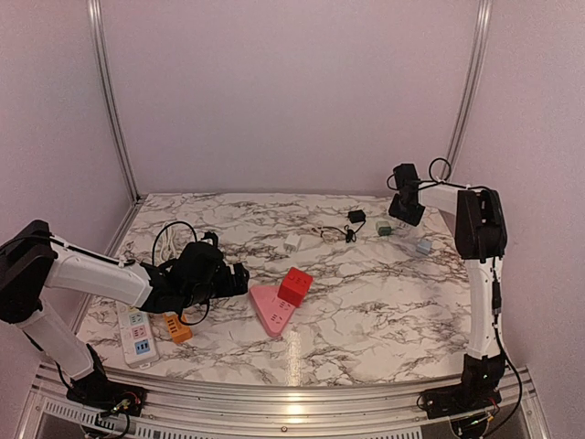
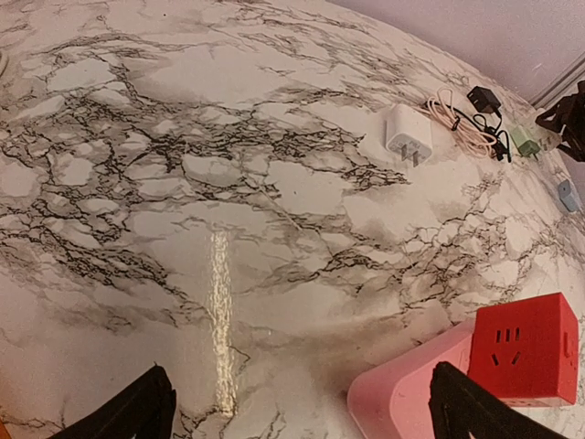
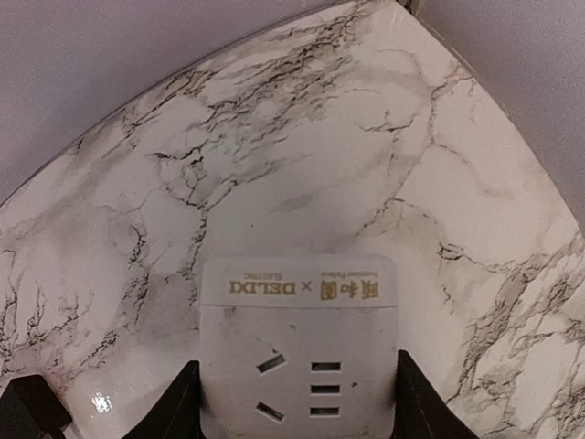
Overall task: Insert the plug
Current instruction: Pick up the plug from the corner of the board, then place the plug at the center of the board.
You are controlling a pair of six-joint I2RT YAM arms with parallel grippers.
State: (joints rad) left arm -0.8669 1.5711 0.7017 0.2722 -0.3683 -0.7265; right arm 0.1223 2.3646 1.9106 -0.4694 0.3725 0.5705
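Where the bench (image 1: 384, 315) shows its glossy white top veined in grey and black, items read from left to right. Near left: a long white power strip (image 1: 135, 331) with rounded ends lies flat, with a small orange block (image 1: 177, 327) just beside it. The matte black left claw (image 2: 302, 407) stands wide over bare marble, holding nothing. Centre: a pink wedge-shaped power strip (image 1: 272, 309) with rounded corners has a red cube socket (image 1: 294, 285) against its far right side. Farther back lie a white charger (image 2: 408, 134), a coiled pale cable (image 2: 457, 123), and small black (image 1: 356, 217), green (image 1: 385, 229) and grey-blue (image 1: 423, 246) adapters. Far right corner: the right claw (image 3: 297, 402) has its dark fingers (image 3: 178, 407) set against both sides of the white adapter block (image 3: 297, 338). This is a smooth rounded square, face up, with slotted sockets and gold lettering.
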